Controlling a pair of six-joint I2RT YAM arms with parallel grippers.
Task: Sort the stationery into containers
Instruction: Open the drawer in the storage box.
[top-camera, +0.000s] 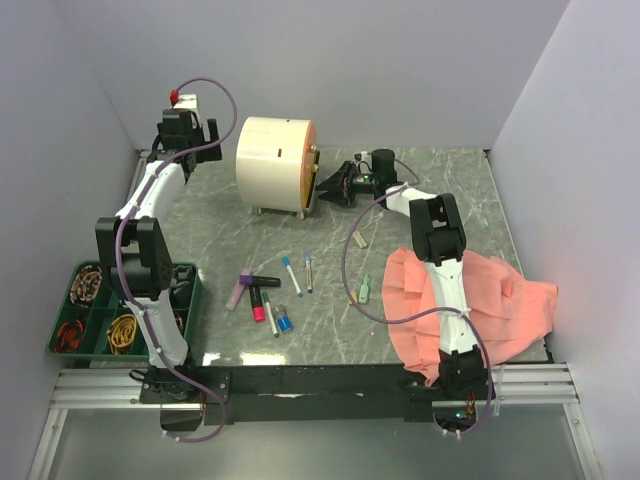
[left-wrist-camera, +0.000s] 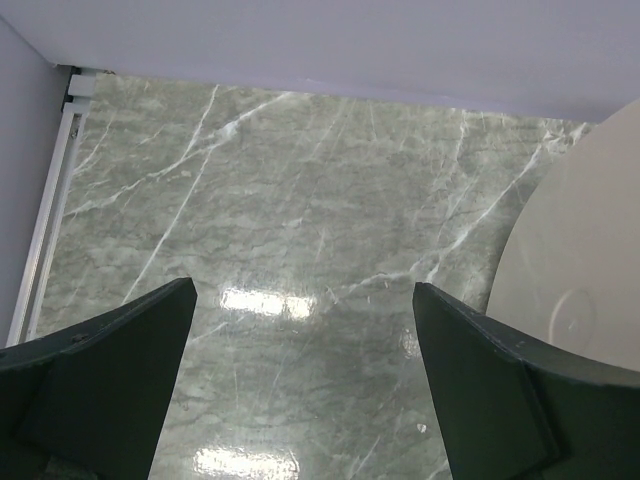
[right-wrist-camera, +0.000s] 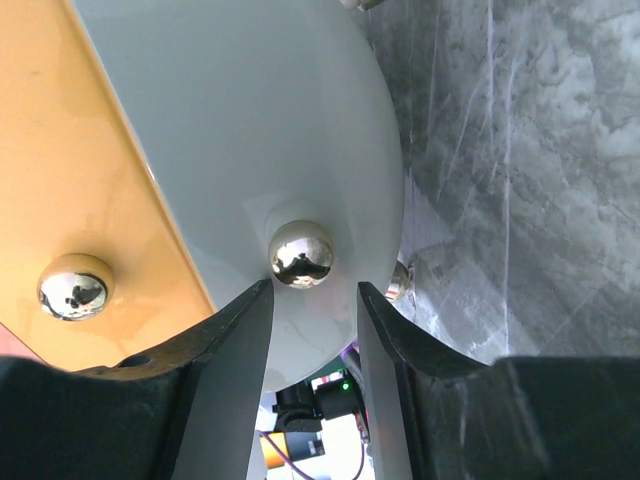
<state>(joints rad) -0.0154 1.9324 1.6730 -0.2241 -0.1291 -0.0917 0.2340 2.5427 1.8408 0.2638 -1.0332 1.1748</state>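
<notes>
The right pincer (right-wrist-camera: 308, 300) is facing the front of the cream cabinet (top-camera: 270, 160), which is standing at the far middle of the surface (top-camera: 200, 230). Its jaws are sitting partly open and gripping nothing. A small chrome knob (right-wrist-camera: 301, 253) is sitting just beyond the fingertips (right-wrist-camera: 240, 320), centred on the gap, on a pale drawer front (right-wrist-camera: 260, 120). A second knob (right-wrist-camera: 75, 286) is showing to the left on an orange drawer front (right-wrist-camera: 70, 150). The left pincer (left-wrist-camera: 305, 300) is hanging wide open and empty over bare surface at the far left, just beside the cabinet's flank.

The stationery is lying loose nearer the arms. The pens and markers (top-camera: 265, 295) are clustering near the middle, with a tan eraser (top-camera: 358, 238) and a green piece (top-camera: 365, 291) to their right, close to the salmon cloth (top-camera: 500, 300).

The knob is looking hard, round and polished, so it is likely slippery. The jaws should be closing behind its widest part, near the stem. The cabinet is probably light and may be sliding towards the pull rather than letting the drawer out. The pens are likely stiff, light and prone to rolling, so mid-barrel is the best hold.
</notes>
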